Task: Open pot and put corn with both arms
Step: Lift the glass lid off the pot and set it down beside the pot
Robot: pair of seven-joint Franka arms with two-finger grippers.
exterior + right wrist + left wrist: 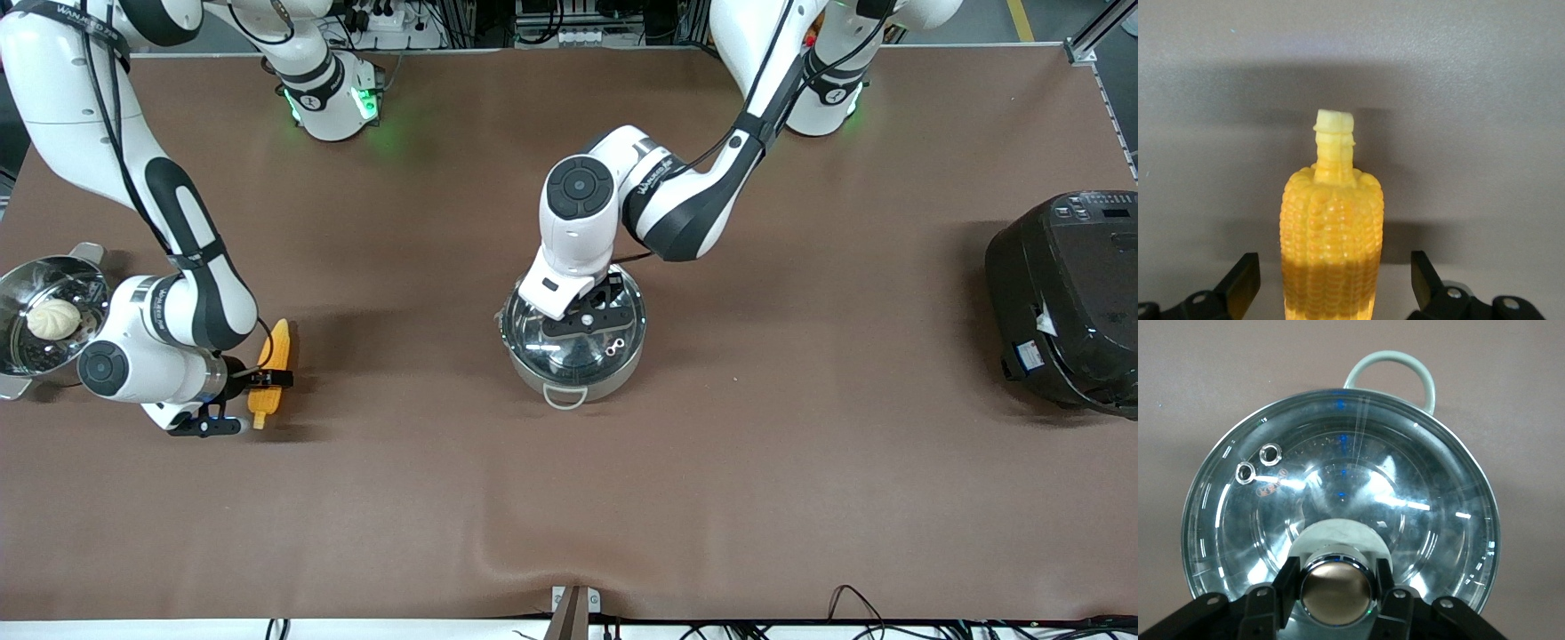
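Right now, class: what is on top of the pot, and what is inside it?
A glass lid covers the pot; the left gripper brackets its knob. Through the glass, only reflections show; contents cannot be told.

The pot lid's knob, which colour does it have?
Copper-coloured knob with a shiny chrome rim; the left wrist view shows it best.

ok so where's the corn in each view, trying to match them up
Front view: the corn lies on the brown table toward the right arm's end, beside the steel pot with the bun, between the open fingers of the right hand.
Left wrist view: not in it; only the lidded pot shows there.
Right wrist view: the corn stands at the centre, stub pointing away from the camera.
Shared landmark: the right hand's black fingers flanking the cob.
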